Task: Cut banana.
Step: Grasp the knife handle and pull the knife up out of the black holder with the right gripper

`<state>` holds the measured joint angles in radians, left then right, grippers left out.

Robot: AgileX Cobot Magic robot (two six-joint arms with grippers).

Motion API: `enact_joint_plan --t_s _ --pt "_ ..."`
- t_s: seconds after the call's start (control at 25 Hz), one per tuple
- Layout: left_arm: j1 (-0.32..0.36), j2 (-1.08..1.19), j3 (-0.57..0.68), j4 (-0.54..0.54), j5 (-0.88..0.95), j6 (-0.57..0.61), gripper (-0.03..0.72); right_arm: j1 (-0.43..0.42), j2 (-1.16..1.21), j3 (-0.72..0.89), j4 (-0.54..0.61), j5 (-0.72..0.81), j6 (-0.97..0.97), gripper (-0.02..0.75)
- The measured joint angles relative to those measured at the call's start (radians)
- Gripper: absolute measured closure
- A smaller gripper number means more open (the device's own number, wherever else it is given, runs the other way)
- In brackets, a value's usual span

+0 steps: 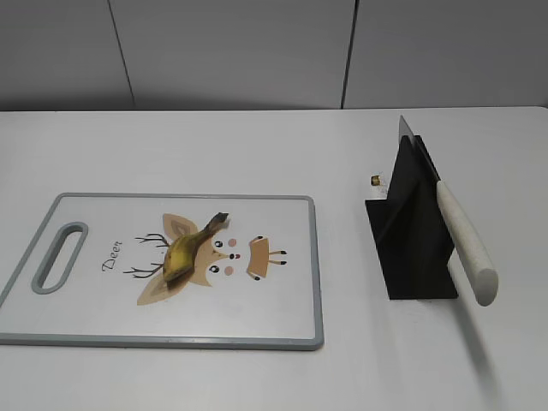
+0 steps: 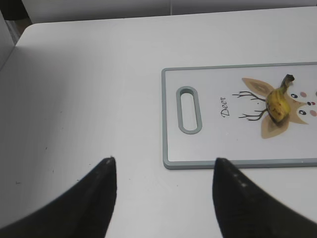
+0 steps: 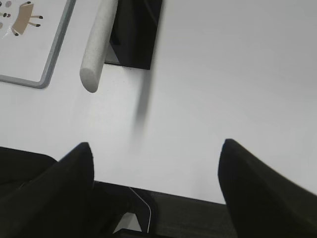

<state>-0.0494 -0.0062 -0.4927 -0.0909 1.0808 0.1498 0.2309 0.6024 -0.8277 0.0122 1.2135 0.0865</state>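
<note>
A short yellow banana (image 1: pixel 187 250) with brown blotches and a dark stem lies on the deer print of a white cutting board (image 1: pixel 282 317); it also shows in the left wrist view (image 2: pixel 278 101). A knife with a white handle (image 1: pixel 467 244) rests in a black stand (image 1: pixel 411 231); the handle also shows in the right wrist view (image 3: pixel 97 47). My left gripper (image 2: pixel 163 166) is open and empty over bare table, left of and in front of the board (image 2: pixel 171 124). My right gripper (image 3: pixel 156 148) is open and empty near the table's front edge, short of the handle. Neither gripper shows in the exterior view.
The white table (image 1: pixel 257 145) runs back to a grey panelled wall. A small brass-coloured object (image 1: pixel 375 180) sits left of the stand. The board has a grey-rimmed handle slot (image 1: pixel 58 257) at its left end. The table's front edge (image 3: pixel 198 198) shows in the right wrist view.
</note>
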Motion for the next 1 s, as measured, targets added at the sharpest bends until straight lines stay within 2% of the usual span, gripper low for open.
enact_joint_plan --t_s 0.32,0.56,1.0 --pt "0.000 0.000 0.000 -0.004 0.000 0.003 0.089 0.006 0.142 -0.084 0.038 0.002 0.035 0.149" --pt "0.000 0.000 0.000 -0.005 0.000 0.004 0.093 0.057 0.276 -0.103 0.070 0.002 0.054 0.149" --pt "0.000 0.000 0.000 -0.005 0.000 0.004 0.099 0.061 0.524 -0.251 0.168 0.002 0.064 0.149"
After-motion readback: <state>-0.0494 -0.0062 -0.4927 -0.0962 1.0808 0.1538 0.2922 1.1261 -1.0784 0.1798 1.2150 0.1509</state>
